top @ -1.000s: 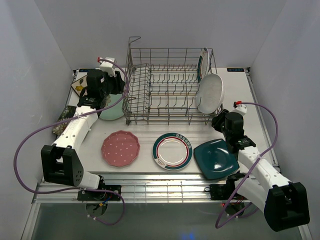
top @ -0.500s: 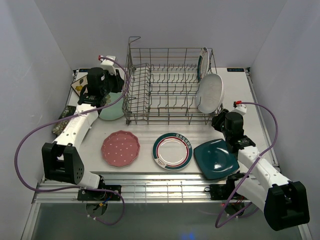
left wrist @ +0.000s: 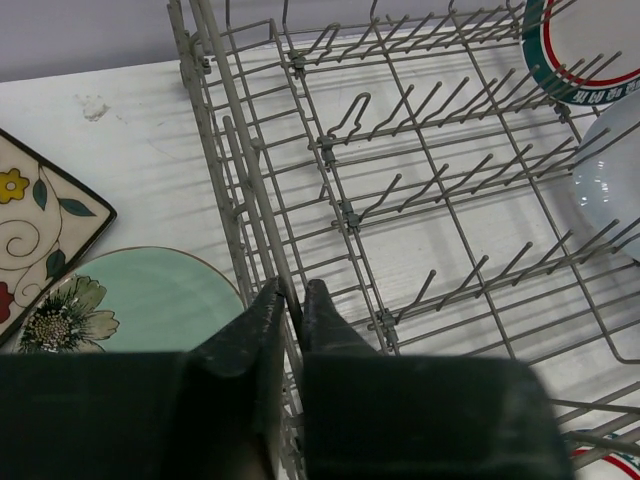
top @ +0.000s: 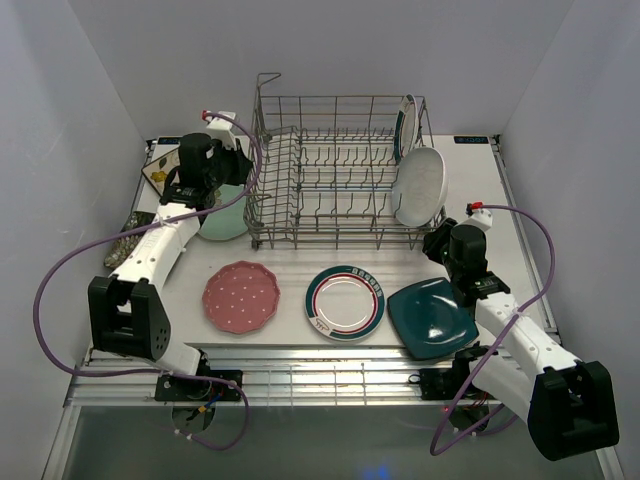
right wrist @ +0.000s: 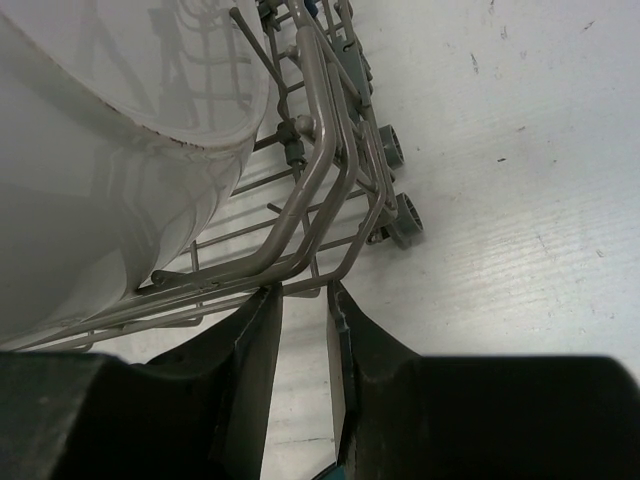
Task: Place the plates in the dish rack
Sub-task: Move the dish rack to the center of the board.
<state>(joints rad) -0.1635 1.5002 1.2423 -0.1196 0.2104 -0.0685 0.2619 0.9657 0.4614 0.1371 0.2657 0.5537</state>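
The grey wire dish rack (top: pixel 335 170) stands at the back middle. A white oval plate (top: pixel 420 187) and a teal-and-red-rimmed plate (top: pixel 405 125) stand in its right end. My left gripper (top: pixel 243 180) is shut on the rack's left top wire (left wrist: pixel 262 215); in the left wrist view the gripper (left wrist: pixel 290 292) pinches it. My right gripper (top: pixel 437 240) is open at the rack's front right bottom corner (right wrist: pixel 320 180), its tips (right wrist: pixel 305 298) just under the wire. On the table lie a pink dotted plate (top: pixel 241 296), a teal-and-red-rimmed plate (top: pixel 345 302) and a dark teal square plate (top: pixel 432 319).
A mint round plate (top: pixel 225 217) lies left of the rack, partly under my left arm. A cream floral square plate (top: pixel 160 172) and a dark floral square plate (top: pixel 125 238) lie along the left wall. White walls close in on three sides.
My left wrist has shifted a little toward the back along the rack's left side. The right arm and the plates have not visibly moved.
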